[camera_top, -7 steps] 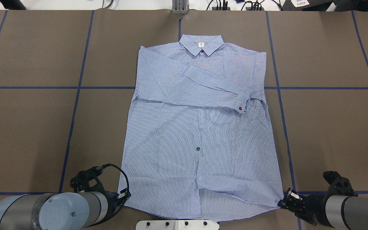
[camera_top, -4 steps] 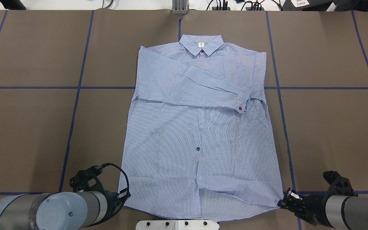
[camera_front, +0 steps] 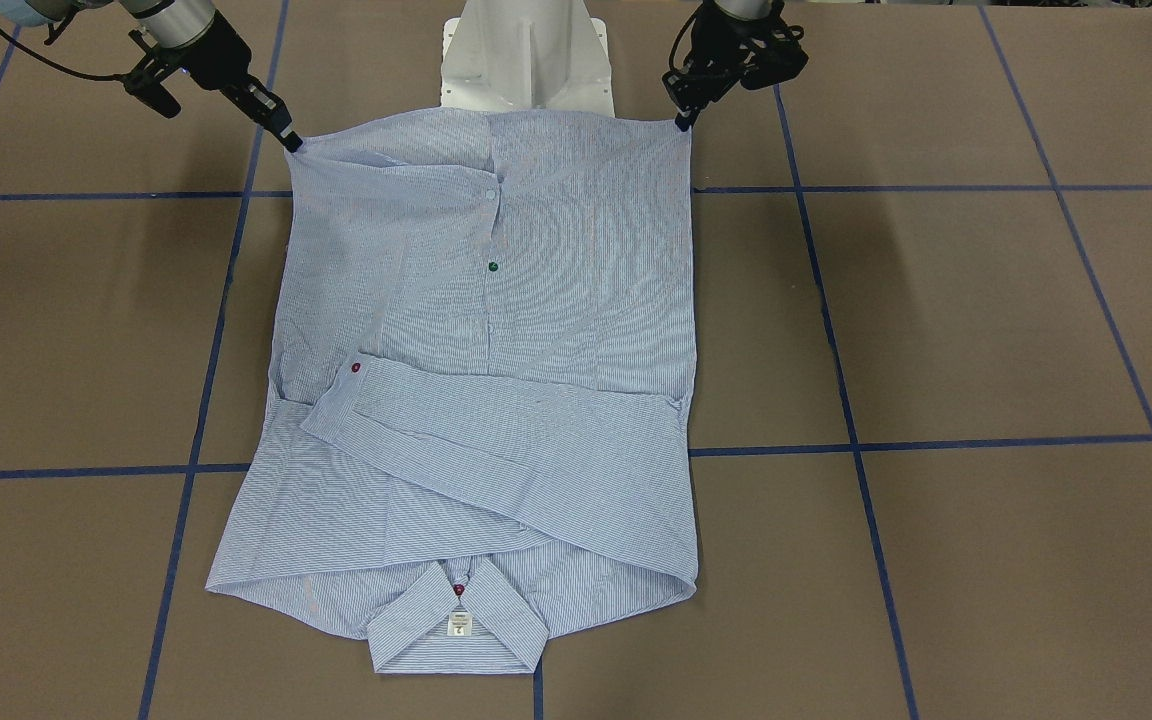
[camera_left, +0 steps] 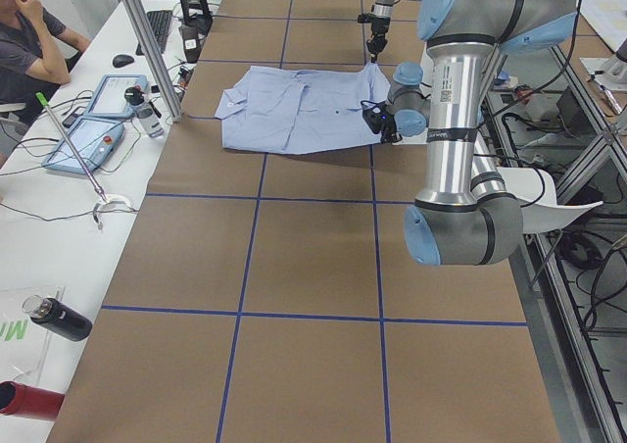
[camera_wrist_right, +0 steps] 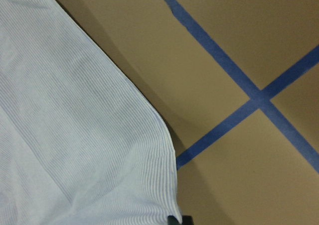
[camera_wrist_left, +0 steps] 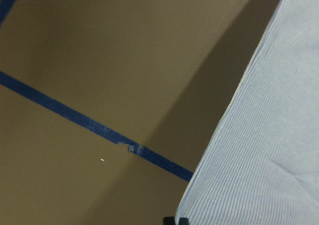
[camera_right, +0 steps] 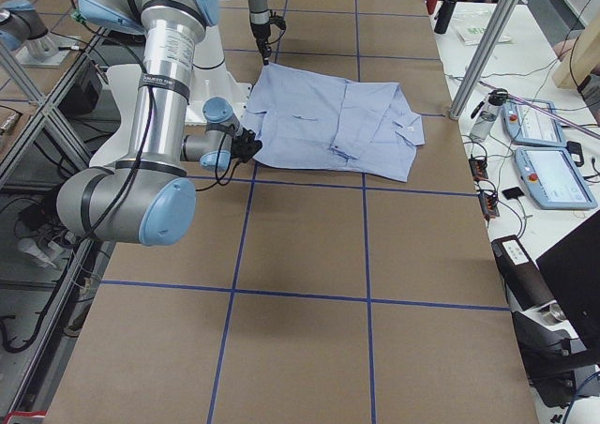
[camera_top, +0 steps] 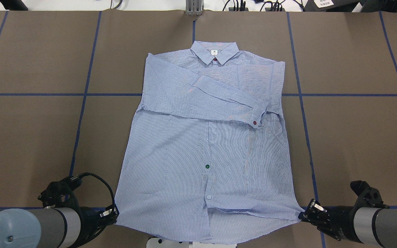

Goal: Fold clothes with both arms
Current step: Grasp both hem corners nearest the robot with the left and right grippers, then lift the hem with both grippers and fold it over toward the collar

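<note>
Big brown table (camera_top: pixel 29 137), crossed by blue tape lines (camera_top: pixel 81 94).

Flat in the middle of it, a blue-and-white striped shirt (camera_top: pixel 184 155), front side up, neck end far from the robot, bottom edge close to the robot's base. Looks thin, soft and light. Easy to lift, but floppy: likely to sag in the middle and wrinkle if pulled unevenly. Not breakable. Plain cloth, not shiny, so likely to stay put in a pinch.

Next, two grey arms. Low at the near left of the shirt, the left arm (camera_top: pixel 29 227). Low at the near right, the right arm (camera_top: pixel 384 224).

Then one long sleeve (camera_top: pixel 219 103), folded across the chest, cuff toward the right arm's side. Other sleeve seemingly under it, hard to make out.

Then the collar (camera_top: pixel 214 51), flat at the far end, with a tiny white label (camera_top: pixel 214 52) inside.

Then the left gripper (camera_top: pixel 113 214), pinched tight on the bottom left corner of the shirt, and the right gripper (camera_top: pixel 303 215), pinched tight on the bottom right corner. In the wrist views, cloth right down to the finger tips. Bottom edge pulled straight between the two.

Good places to hold: those two bottom corners, right at the stitched edge. Best to lift both at the same height and speed, then carry toward the collar.

Smallest last: a red button (camera_top: pixel 254 123) on the cuff, a green button (camera_top: pixel 206 166) down the front, a top button (camera_top: pixel 214 59) just under the collar.
</note>
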Controlling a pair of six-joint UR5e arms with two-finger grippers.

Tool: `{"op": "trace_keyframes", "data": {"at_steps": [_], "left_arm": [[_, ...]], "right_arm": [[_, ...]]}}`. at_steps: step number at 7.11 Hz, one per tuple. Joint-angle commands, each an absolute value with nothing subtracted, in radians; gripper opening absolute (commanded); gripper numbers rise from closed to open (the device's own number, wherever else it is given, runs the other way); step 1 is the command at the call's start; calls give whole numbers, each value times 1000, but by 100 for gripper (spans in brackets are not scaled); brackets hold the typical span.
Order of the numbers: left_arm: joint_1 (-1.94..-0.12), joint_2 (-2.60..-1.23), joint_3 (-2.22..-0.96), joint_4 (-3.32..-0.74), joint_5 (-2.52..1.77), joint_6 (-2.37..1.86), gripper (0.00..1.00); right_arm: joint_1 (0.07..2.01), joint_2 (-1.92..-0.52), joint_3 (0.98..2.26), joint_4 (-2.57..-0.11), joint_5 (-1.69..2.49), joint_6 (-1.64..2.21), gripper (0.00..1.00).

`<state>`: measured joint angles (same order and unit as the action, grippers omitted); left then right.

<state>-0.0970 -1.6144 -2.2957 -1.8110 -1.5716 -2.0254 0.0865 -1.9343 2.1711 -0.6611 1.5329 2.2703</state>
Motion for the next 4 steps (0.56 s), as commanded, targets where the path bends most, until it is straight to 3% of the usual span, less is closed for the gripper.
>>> {"op": "trace_keyframes", "data": {"at_steps": [1,3,4], "left_arm": [[-132,-1684,-2300,-1816,-1575,-2020,0],[-341,-1736,-2268,-1821,-1682,-1912,0],[-432,-1814,-2184,-1821,-1742,-1870,0]], "right_arm": [[139,-1931,2218,-661,1564,2270,0],[245,-1921,2230,-661,1659,2270,0],[271,-1901,2224,-664,1666,2270,0]]}}
